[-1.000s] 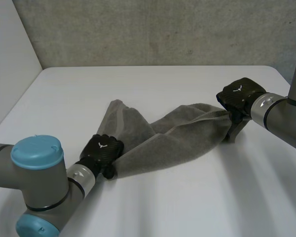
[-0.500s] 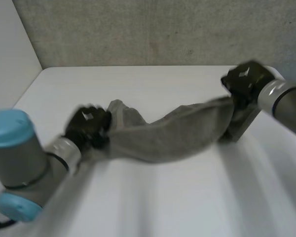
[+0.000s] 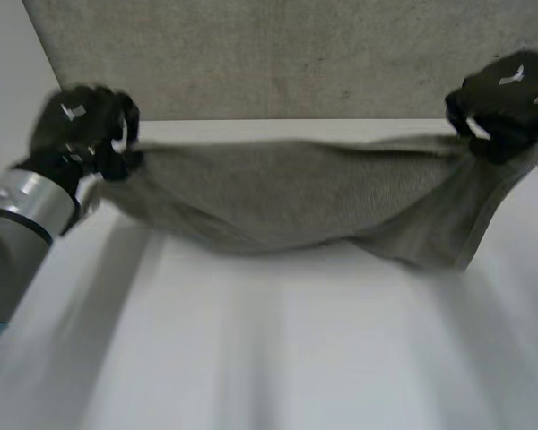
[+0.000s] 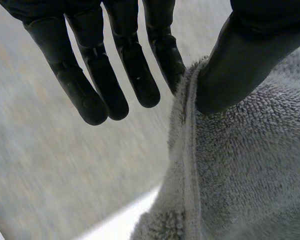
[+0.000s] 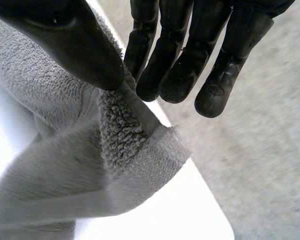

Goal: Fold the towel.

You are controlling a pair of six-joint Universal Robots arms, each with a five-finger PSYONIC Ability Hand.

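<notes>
The grey towel (image 3: 296, 197) hangs stretched between my two hands above the white table (image 3: 278, 358), sagging in the middle, its lower edge near the table. My left hand (image 3: 76, 125) is raised at the towel's left end. In the left wrist view its thumb (image 4: 240, 60) pinches the towel's hemmed edge (image 4: 190, 165) against a finger. My right hand (image 3: 502, 94) holds the right end. Its thumb (image 5: 75, 40) presses a towel corner (image 5: 130, 135) against the fingers (image 5: 155, 60), and a flap hangs down below it.
A rough grey wall (image 3: 287, 54) stands behind the table's far edge, with a pale wall (image 3: 9, 98) at the left.
Both hands have risen and spread apart, lifting the bunched towel off the table and pulling it out wide between them.
</notes>
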